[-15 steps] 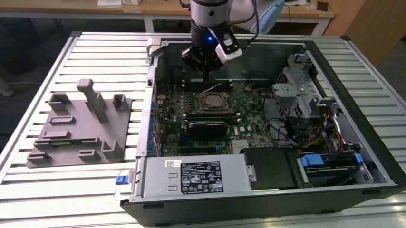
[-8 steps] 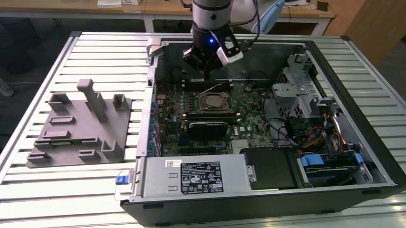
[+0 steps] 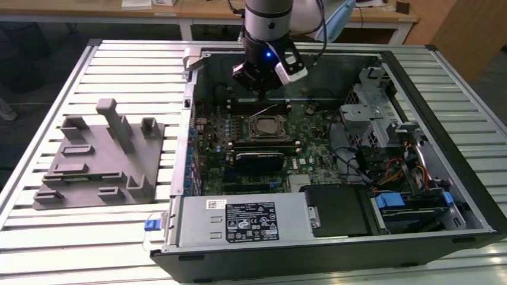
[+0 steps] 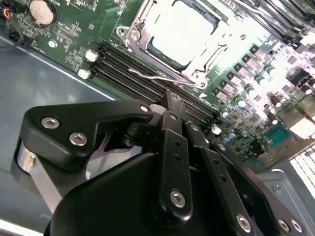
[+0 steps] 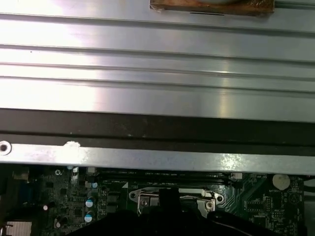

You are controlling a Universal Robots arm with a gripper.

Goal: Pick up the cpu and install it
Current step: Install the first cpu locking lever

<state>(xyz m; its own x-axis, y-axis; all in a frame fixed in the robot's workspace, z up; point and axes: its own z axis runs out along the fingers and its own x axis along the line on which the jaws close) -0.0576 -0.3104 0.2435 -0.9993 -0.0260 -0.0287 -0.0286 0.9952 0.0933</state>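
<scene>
The cpu is a shiny silver square lying inside the black-framed socket on the green motherboard, near the middle of the open computer case. In the second wrist view the cpu shows bright within the metal socket frame, with a thin wire lever beside it. My gripper hangs just above the board, behind the socket toward the case's far wall. Its black fingers meet at a point over the memory slots, shut with nothing seen between them.
A large grey tray with upright posts lies on the slatted table at the exterior view's left. The case holds a power supply at the front, and drive bays and cables at the right. The case wall runs close behind the socket.
</scene>
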